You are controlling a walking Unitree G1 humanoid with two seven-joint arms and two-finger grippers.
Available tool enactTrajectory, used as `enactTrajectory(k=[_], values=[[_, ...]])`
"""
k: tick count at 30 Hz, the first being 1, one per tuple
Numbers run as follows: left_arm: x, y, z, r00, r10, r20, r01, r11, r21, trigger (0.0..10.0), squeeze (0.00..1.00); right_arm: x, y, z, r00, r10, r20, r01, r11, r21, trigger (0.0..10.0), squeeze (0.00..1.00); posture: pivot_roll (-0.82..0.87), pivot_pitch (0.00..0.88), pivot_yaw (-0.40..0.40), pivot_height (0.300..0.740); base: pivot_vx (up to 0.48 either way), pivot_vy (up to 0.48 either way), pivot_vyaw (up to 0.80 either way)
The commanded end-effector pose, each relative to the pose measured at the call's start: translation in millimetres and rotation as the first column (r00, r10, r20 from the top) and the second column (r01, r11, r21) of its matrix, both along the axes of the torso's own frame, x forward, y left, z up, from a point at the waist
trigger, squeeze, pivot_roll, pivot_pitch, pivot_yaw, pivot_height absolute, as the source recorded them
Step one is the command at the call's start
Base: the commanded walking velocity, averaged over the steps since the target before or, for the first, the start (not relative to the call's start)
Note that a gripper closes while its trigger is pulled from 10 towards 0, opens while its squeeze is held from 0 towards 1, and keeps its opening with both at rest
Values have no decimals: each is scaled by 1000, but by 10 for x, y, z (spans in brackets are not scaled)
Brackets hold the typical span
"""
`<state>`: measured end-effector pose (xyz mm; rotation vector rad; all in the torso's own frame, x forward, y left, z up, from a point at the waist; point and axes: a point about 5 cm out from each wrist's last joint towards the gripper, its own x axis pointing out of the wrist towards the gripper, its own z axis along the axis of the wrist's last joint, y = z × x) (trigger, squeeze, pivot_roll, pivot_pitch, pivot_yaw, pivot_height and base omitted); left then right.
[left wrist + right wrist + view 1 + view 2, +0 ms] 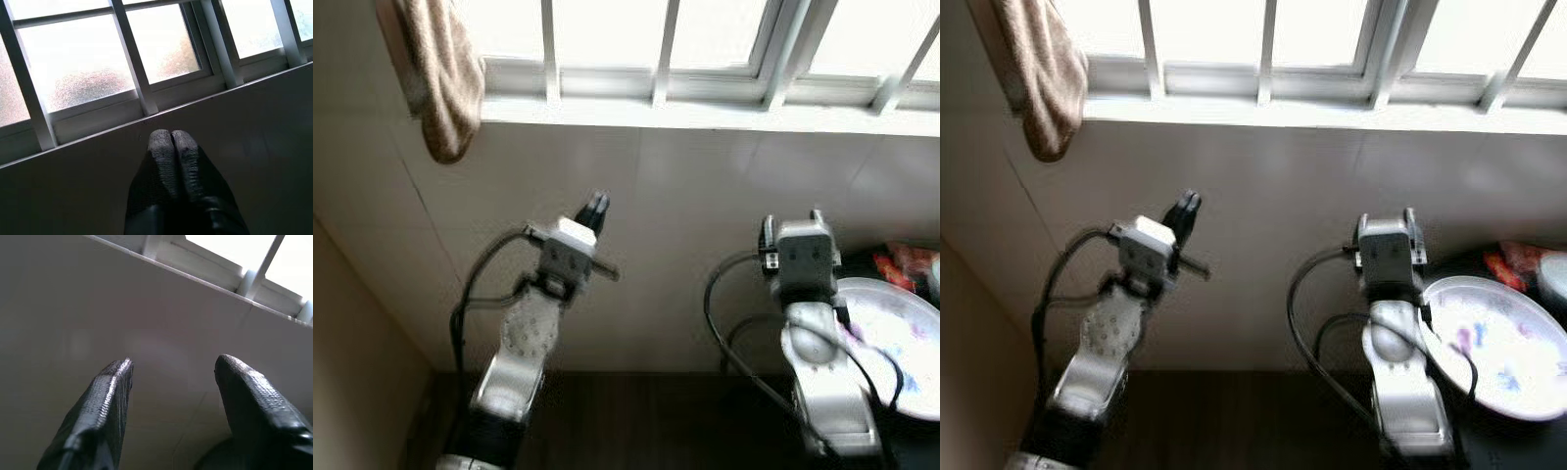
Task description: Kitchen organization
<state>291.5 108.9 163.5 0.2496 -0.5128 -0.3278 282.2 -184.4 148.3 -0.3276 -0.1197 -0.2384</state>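
Facing a tiled wall [685, 235] under a barred window [705, 49], the robot holds both arms raised in front of it. The left gripper [171, 139] points up toward the window ledge, its two black fingers pressed together with nothing between them. The right gripper [171, 369] also points at the wall, its fingers [110, 387] spread well apart and holding nothing. A white plate [1498, 343] with faint coloured marks sits on the dark counter [656, 421] just beside the right arm, at the robot's right. Behind the plate lies a red packet [906, 264], partly blurred. A brown towel [435, 69] hangs at the upper left, beside the window, well apart from both grippers.
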Motion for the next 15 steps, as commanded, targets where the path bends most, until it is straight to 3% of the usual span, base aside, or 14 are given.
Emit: enactTrajectory(k=[1, 5, 7, 15], values=[[4, -68, 1, 1000, -24, -6, 24, 1000, 17, 10000, 0, 26, -72, -123, 994, -33, -104, 39, 998, 56, 10000, 0, -96, 0, -24, 740, 0, 0, 0], [5, -72, -5, 1000, -24, -10, 24, 1000, 19, 10000, 0, 36, -175, -264, 969, -101, -227, 134, 982, 131, 10000, 0, -98, 0, -24, 740, 0, 0, 0], [6, -69, -7, 1000, -22, -11, 22, 1000, 19, 10000, 0, 37, -196, -284, 964, -110, -242, 149, 978, 148, 10000, 0, -99, 0, -23, 740, 0, 0, 0], [13, -60, -18, 999, -21, -27, 21, 1000, 6, 10000, 0, 42, -153, -348, 948, -78, -308, 143, 971, 193, 10000, 0, -98, 0, -23, 740, 0, 0, -702]])
